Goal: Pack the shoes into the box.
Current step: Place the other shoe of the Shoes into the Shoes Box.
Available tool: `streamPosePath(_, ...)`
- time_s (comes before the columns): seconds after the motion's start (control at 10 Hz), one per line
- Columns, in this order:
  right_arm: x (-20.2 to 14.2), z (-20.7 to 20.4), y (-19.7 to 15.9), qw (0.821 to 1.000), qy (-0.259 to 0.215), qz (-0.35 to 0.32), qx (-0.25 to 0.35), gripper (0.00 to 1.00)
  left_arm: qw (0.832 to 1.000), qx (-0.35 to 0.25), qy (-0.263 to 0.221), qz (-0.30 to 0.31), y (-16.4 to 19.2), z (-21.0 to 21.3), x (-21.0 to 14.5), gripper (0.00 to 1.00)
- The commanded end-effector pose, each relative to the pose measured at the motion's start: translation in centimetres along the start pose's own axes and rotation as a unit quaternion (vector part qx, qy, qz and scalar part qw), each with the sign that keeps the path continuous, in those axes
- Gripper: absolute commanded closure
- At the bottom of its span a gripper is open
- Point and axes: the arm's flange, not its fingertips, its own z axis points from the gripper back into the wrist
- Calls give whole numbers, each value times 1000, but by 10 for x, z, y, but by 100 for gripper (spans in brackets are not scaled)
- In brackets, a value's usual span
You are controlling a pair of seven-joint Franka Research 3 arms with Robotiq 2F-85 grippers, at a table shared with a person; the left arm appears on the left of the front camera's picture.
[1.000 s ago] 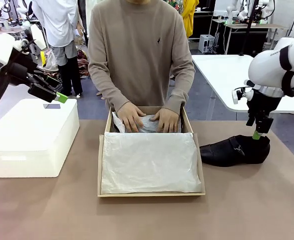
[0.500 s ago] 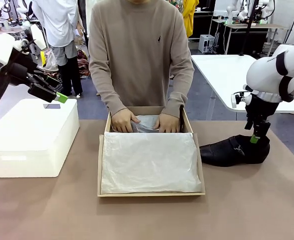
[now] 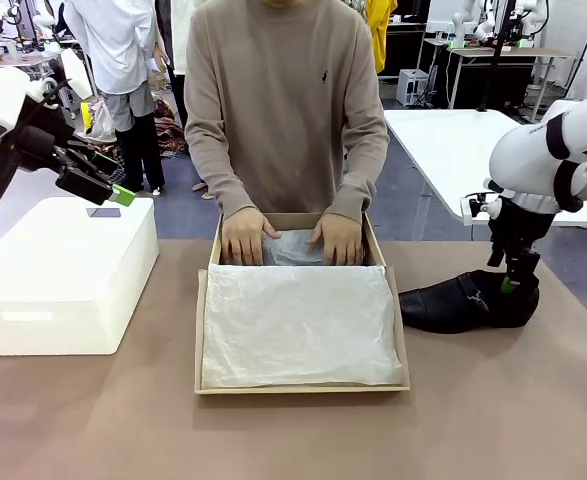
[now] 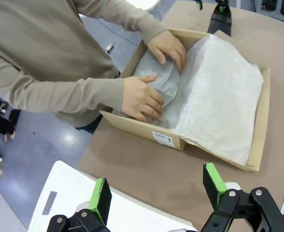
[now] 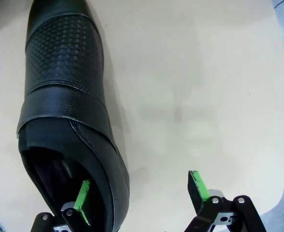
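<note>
white rounded arms (image 3: 548,150), black left end effector (image 4: 157,191), black right end effector (image 5: 141,189), green pads (image 4: 213,178)

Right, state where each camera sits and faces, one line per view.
Front: fixed between the arms, facing the person across the table; left gripper over the white plastic box.
Left wrist: raised, looking down at box and person's hands; own open jaws below.
Right wrist: looking down onto the shoe; right gripper open astride its side wall.
Shared: front and left wrist both show box and hands.
</note>
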Motion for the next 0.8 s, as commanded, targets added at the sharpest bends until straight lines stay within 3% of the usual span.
streamPosePath(0.0,-4,-9,0,1000,-11,20,-3,0,1000,-5,-6,-5,1,0,-2,0)
streamPosePath(0.1,-3,-11,-1,1000,-8,22,1,0,1000,-5,-6,-5,1,0,-2,0)
streamPosePath(0.2,-2,-11,-1,1000,-7,22,4,9,1000,-5,-6,-5,1,0,-2,0)
streamPosePath(0.7,-2,-8,0,1000,-3,19,16,98,1000,-5,-6,-5,1,0,-2,0)
